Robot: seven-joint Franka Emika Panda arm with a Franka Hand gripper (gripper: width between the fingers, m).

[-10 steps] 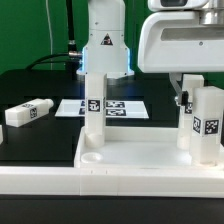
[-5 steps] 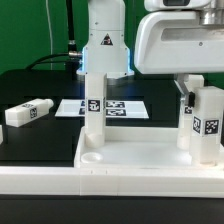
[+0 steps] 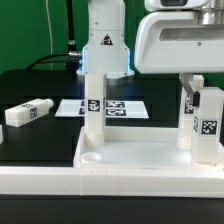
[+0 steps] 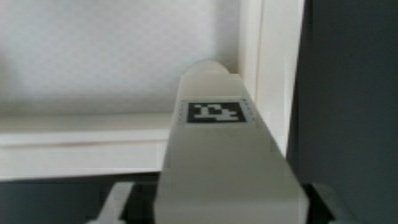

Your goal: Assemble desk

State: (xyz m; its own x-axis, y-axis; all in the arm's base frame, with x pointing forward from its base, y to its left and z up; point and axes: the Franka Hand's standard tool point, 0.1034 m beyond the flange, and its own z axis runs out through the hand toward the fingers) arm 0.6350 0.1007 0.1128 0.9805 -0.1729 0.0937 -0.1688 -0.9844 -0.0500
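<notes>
The leg (image 3: 208,125) at the exterior view's right is pinched upright by the gripper (image 4: 226,205), at a corner of the tabletop (image 3: 140,158); a second leg (image 3: 93,105) is seen standing well apart.

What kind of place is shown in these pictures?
Most likely a robotics laboratory test bench. A robot arm stands at a black table, the marker board with printed tags lies flat on it, and the upright white leg carries such a tag too.
</notes>
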